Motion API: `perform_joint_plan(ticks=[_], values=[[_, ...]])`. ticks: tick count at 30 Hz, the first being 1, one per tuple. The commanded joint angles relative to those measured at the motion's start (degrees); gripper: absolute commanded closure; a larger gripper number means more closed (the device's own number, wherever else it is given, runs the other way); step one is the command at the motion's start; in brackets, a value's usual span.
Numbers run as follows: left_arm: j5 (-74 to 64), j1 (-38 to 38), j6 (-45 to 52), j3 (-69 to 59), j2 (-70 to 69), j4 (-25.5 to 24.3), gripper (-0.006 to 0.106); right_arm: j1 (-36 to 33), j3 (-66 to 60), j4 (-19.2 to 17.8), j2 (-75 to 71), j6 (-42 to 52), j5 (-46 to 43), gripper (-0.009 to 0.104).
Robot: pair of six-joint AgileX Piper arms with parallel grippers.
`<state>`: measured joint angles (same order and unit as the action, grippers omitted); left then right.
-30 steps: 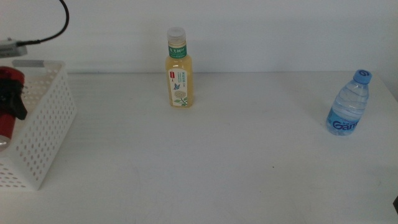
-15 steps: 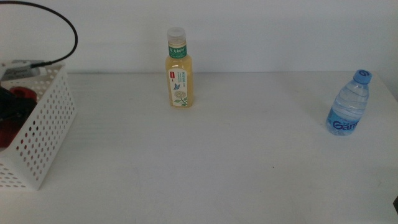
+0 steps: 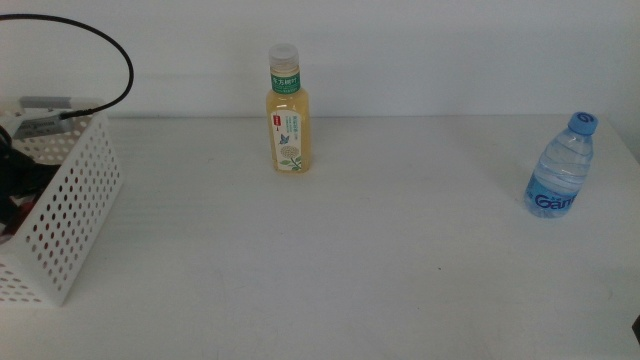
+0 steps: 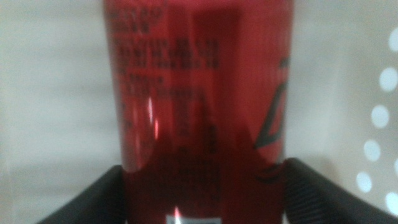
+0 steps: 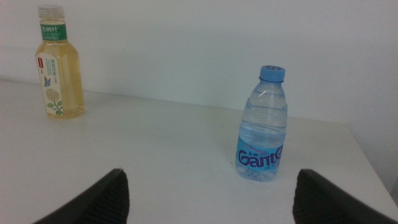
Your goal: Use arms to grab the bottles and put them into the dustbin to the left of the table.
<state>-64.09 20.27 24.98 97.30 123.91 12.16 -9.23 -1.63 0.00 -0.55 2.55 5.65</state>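
Standing at the far left of the table (image 3: 330, 260), the white perforated dustbin (image 3: 72, 210) serves as the landmark. Inside it, the left gripper (image 4: 202, 193) has its jaws pinching the slim red can (image 4: 199, 87), one dark jaw pressed against each side of the can; the bin's round-holed wall shows just behind the can in the left wrist view. In the middle view only a dark part of that arm and a sliver of red show through the bin's open top, with a black cable (image 3: 95, 40) looping above the rim.

Well to the right of the dustbin, toward the table's back edge, the yellow tea bottle (image 3: 288, 112) stands upright with its green-white label facing the camera. Much farther right of the dustbin, near the table's opposite edge, the clear water bottle (image 3: 560, 170) with blue cap stands upright, well apart from the tea bottle.

Farthest from the dustbin, the right gripper (image 5: 208, 193) waits with jaws spread wide, holding nothing, facing the water bottle.
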Motion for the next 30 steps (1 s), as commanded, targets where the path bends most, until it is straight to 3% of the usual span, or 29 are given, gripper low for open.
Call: perform_joint_plan(ticks=[1,16,30], values=[[-0.6,-0.2,0.1,2.0,-4.0,1.5,0.011,0.3,0.5,-0.3,-1.6,0.7,-4.3,0.024],[-1.4,-5.9,-10.7,2.0,-21.7,-2.4,0.01,0.3,0.5,-0.3,-1.6,0.7,-4.3,0.024],[3.8,-22.1,-23.9,-8.9,-40.0,-7.7,0.017,0.3,0.5,-0.3,-1.6,0.7,-4.3,0.024]])
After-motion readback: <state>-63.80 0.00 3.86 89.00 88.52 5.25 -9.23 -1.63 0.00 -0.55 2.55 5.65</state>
